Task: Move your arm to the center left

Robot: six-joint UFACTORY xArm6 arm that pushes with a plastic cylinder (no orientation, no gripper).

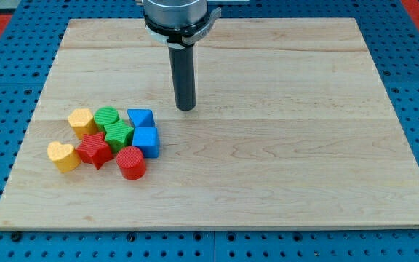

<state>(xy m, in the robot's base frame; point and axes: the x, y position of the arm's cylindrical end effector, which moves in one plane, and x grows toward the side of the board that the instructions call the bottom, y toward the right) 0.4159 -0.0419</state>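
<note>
Resting my tip (pixel 186 108) on board (pixel 282 145) | right of blue triangular block (pixel 141 118) | no writing readable

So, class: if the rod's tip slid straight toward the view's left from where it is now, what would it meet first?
My tip would probably meet the blue triangular block first, though depth is unclear and it may pass just above the cluster.

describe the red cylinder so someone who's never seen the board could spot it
On the wooden board, find the cluster of blocks in the lower left. The red cylinder sits at its bottom right edge, just below the blue cube. It is the only round red piece; the red star to its left is jagged.
</note>
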